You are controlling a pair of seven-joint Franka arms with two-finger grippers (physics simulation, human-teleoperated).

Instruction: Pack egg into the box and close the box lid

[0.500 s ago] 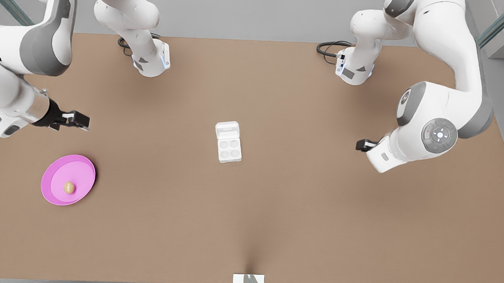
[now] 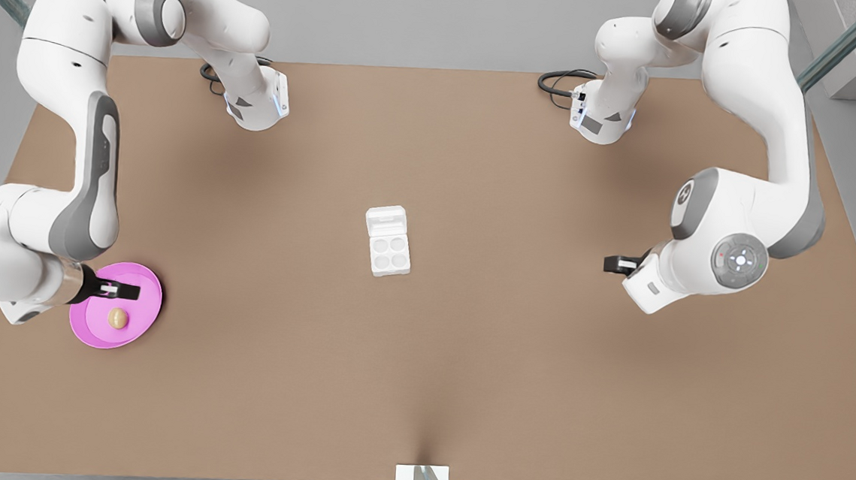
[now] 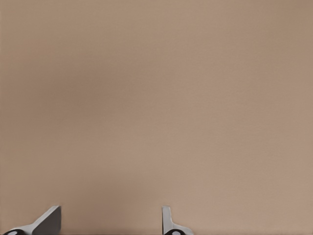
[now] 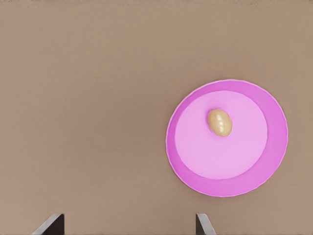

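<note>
nothing is packed yet — the egg (image 2: 117, 317) lies on the pink plate (image 2: 146, 308) under the spread right gripper (image 2: 123, 292), the box (image 2: 388, 242) sits mid-table with its box lid (image 2: 386, 220) open, and the left gripper (image 2: 611, 264) — fingers apart — waits over bare table.

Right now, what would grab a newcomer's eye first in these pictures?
The pink plate at the front view's left, with the tan egg on it and the right claw open above. Mid-table sits the white egg carton, lid open, cups empty. The left claw waits open at the front view's right.
</note>
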